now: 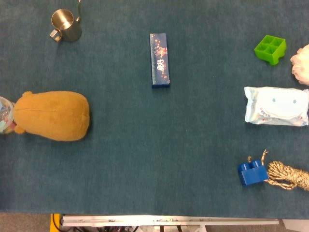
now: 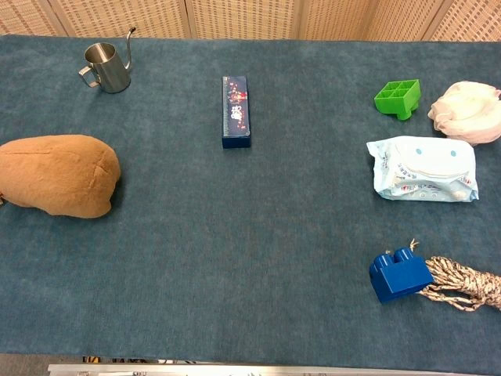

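Lab-like test table (image 2: 235, 258), blue felt top, woven partition panels (image 2: 243, 17) behind

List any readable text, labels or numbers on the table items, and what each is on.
Nothing can be read.
Dark blue box: white and red print on the lid, too blurred to read.
Wet wipes pack: small print by its flap, too small to read.
No print visible on the other items.

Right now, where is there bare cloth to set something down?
Widest free patch: between plush toy, dark blue box and blue brick. Crowded: right edge, with green tray, wipes pack and rope.
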`<state>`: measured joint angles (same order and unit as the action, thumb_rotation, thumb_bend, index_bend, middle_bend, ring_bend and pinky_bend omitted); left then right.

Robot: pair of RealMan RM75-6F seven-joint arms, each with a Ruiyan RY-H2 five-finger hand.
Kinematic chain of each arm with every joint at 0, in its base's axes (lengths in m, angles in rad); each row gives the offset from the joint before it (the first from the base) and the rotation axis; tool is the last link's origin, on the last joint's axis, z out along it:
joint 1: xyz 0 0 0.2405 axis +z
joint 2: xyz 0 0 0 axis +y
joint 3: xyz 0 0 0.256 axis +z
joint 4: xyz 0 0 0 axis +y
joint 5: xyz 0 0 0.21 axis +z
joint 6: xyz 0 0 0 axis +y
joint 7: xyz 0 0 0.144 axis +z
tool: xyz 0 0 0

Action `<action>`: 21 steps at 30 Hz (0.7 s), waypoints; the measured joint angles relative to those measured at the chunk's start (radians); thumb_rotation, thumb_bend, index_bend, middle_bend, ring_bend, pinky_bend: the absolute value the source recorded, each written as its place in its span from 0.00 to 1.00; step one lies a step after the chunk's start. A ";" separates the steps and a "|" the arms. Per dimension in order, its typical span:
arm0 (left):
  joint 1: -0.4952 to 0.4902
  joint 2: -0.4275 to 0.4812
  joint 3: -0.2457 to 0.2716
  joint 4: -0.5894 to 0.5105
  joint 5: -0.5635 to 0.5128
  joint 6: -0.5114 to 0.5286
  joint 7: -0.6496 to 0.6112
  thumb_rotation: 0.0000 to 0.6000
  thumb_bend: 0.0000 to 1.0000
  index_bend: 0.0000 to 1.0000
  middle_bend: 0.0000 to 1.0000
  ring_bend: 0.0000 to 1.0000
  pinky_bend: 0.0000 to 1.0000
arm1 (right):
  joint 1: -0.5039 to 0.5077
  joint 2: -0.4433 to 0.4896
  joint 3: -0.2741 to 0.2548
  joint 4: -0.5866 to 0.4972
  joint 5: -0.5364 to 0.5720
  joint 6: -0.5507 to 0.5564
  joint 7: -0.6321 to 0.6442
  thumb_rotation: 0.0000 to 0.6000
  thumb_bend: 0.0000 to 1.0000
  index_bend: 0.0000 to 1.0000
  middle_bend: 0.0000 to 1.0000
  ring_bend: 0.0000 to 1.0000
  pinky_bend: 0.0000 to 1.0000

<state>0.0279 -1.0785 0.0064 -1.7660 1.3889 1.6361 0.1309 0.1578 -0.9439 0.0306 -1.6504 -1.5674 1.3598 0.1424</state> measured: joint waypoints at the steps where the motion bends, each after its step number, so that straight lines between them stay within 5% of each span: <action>1: 0.001 0.000 0.000 0.000 -0.001 -0.005 -0.003 1.00 0.05 0.19 0.10 0.07 0.00 | 0.002 0.001 0.001 -0.001 0.000 -0.001 -0.001 1.00 0.02 0.20 0.31 0.22 0.31; 14: -0.041 0.026 -0.014 -0.034 0.064 -0.071 -0.029 1.00 0.05 0.19 0.10 0.07 0.00 | -0.001 0.014 0.019 -0.008 -0.002 0.046 -0.002 1.00 0.02 0.20 0.31 0.22 0.31; 21: -0.135 0.049 -0.029 -0.048 0.128 -0.190 -0.059 1.00 0.05 0.19 0.10 0.07 0.00 | -0.008 0.029 0.029 -0.019 0.012 0.063 -0.010 1.00 0.02 0.20 0.31 0.22 0.31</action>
<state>-0.1071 -1.0295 -0.0222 -1.8141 1.5171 1.4463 0.0719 0.1497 -0.9146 0.0593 -1.6694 -1.5556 1.4224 0.1325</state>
